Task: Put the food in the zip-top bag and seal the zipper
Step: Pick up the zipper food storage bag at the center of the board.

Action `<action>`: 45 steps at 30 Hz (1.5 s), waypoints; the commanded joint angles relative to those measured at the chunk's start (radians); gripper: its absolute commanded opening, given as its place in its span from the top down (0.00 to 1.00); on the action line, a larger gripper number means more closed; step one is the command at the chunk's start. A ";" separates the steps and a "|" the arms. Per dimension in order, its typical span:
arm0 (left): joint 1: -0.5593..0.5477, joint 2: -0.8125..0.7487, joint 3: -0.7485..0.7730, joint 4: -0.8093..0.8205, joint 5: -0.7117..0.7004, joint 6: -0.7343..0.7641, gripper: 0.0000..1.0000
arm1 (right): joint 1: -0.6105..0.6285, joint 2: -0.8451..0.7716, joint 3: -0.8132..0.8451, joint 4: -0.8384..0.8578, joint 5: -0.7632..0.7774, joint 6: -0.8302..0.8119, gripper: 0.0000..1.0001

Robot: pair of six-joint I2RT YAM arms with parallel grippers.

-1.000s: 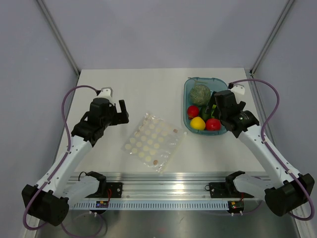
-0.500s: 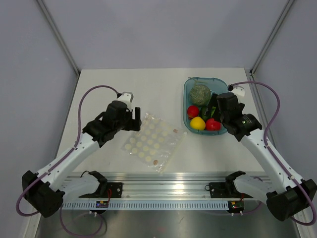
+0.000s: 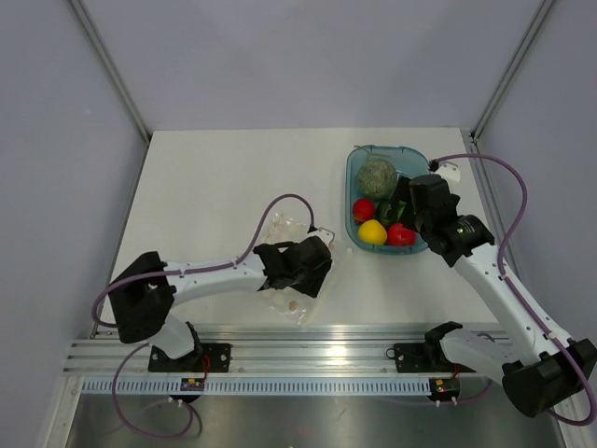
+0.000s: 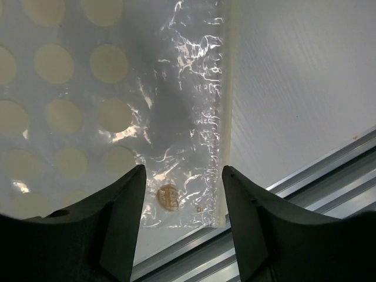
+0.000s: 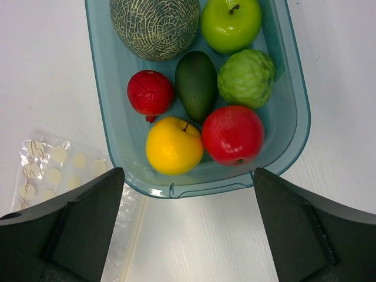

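left pincer (image 4: 182, 176) part open, empty, over the dotted bag (image 4: 88, 111); right pincer (image 5: 188, 174) wide open, empty, above the fruit (image 5: 174, 145) in the tray (image 5: 299, 117).

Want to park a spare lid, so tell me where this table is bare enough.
Best: the far-left table, bordered by the back edge, the blue tray and the dotted bag. Crowded: the near middle, where the left arm lies across the bag, and the near right under the right arm.

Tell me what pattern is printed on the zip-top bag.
Rows of cream-white dots on clear plastic. The zip-top bag shows best in the left wrist view.
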 commanded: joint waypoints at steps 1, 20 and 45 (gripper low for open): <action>-0.014 0.076 0.074 0.091 -0.024 -0.054 0.44 | -0.001 -0.017 0.002 0.021 -0.022 0.004 0.00; -0.037 0.317 0.160 0.105 -0.010 -0.054 0.59 | -0.001 -0.018 0.005 0.019 -0.028 0.012 0.01; 0.273 -0.152 0.010 0.065 0.299 0.006 1.00 | 0.034 0.050 0.028 0.091 -0.250 0.027 0.01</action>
